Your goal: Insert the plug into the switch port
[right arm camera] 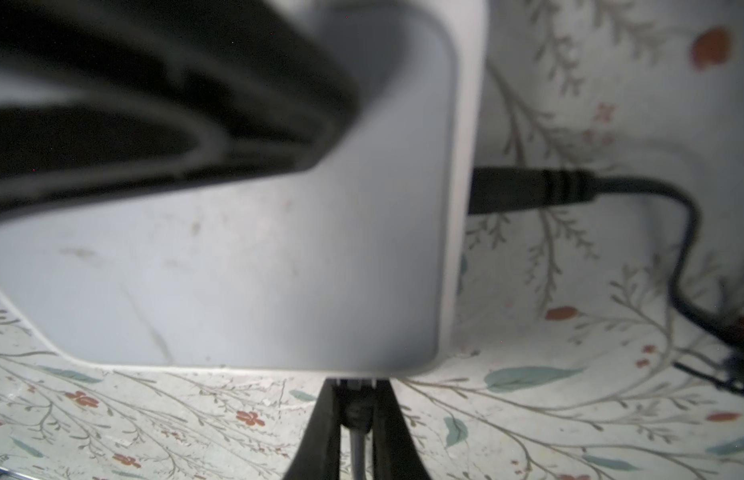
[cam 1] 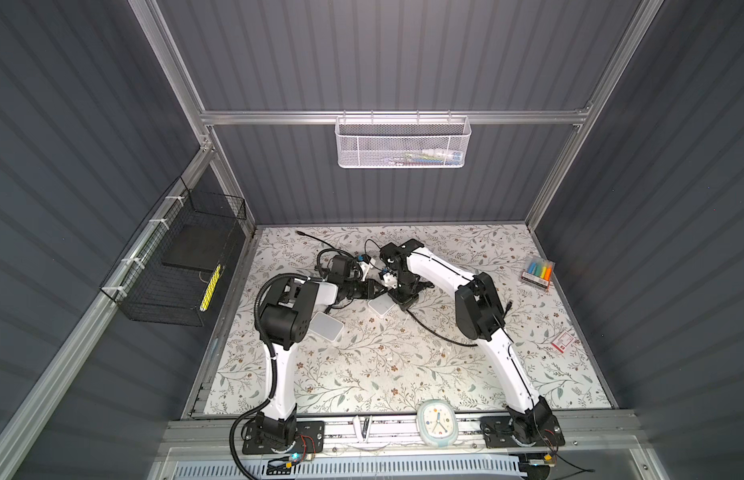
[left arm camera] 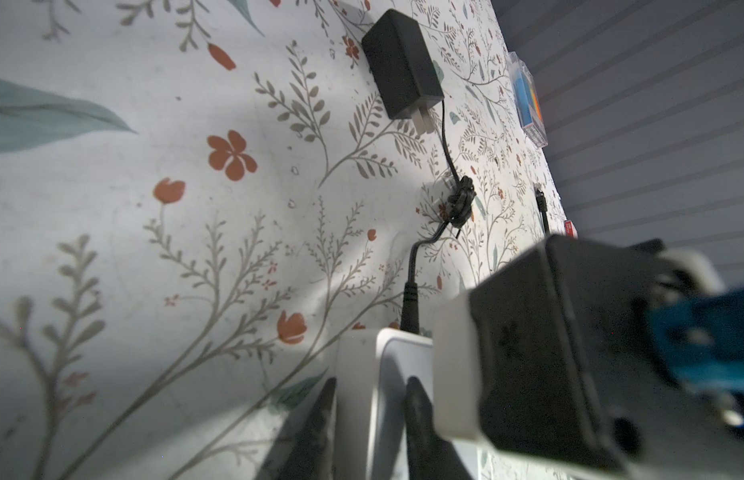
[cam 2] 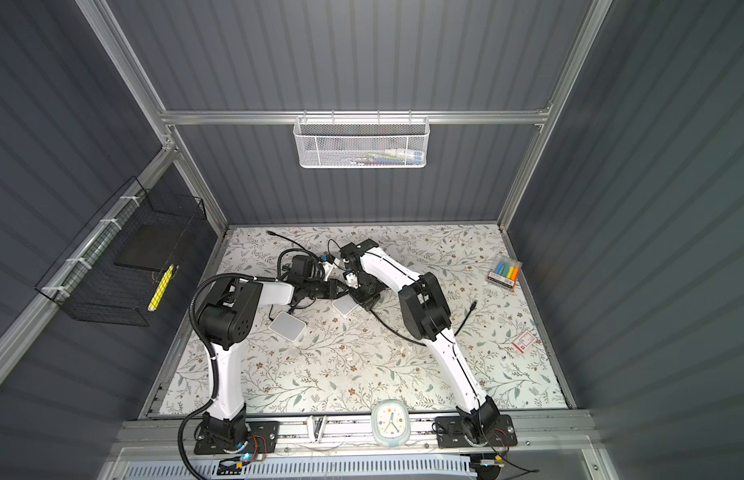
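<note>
**Bench stock, as seen from above**

- Switch: a small white box held up over the flowered table. It sits in the middle of both top views, right where the two arms meet.
- Left gripper: clamped on the switch, with black fingers either side of one edge, at the bottom of the left wrist view.
- Right gripper: pinched on the plug, at the lower middle of the right wrist view.
- Plug: black, with its nose at the switch's edge. It looks to be entering a port, but the joint is in shadow and I can't tell how deep it sits.
- Cable: black, trailing from the right gripper toward the lower right.
- Power lead: black, plugged into the adjoining side of the switch. It runs off to an adapter at the upper middle of the left wrist view.
- Second white box: lower left of the switch and apart from it, beside the left arm.
- Markers and card: along the right edge of the table.
- Clock: on the rail at the bottom centre.
</note>
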`<state>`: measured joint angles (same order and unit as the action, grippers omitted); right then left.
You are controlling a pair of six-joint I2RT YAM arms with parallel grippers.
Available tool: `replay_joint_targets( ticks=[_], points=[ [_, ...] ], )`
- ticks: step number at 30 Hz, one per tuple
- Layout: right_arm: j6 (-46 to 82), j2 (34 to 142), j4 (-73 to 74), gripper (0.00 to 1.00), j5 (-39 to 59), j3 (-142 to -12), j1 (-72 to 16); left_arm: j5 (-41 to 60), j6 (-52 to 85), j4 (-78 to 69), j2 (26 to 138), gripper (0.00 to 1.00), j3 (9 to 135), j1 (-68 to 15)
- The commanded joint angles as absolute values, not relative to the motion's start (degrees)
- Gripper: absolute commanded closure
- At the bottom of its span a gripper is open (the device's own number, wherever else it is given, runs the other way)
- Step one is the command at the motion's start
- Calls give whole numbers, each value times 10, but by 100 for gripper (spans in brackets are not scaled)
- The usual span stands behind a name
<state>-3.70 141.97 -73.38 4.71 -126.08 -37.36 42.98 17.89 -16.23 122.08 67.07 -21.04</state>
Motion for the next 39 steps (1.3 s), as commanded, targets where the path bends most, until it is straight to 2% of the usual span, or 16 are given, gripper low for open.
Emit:
replay_joint_targets(
  ticks=[1, 23, 39],
  points=[
    [-34, 1432, -531, 100, 91, -1301, -387, 523, 192, -109, 1246, 73, 648, -272],
    [70, 1424, -502, 100, 89, -1267, -375, 511, 236, -199, 1233, 74, 580, -268],
    [78, 1430, -490, 100, 101, -1276, -374, 537, 253, -253, 1245, 76, 555, -271]
  ],
)
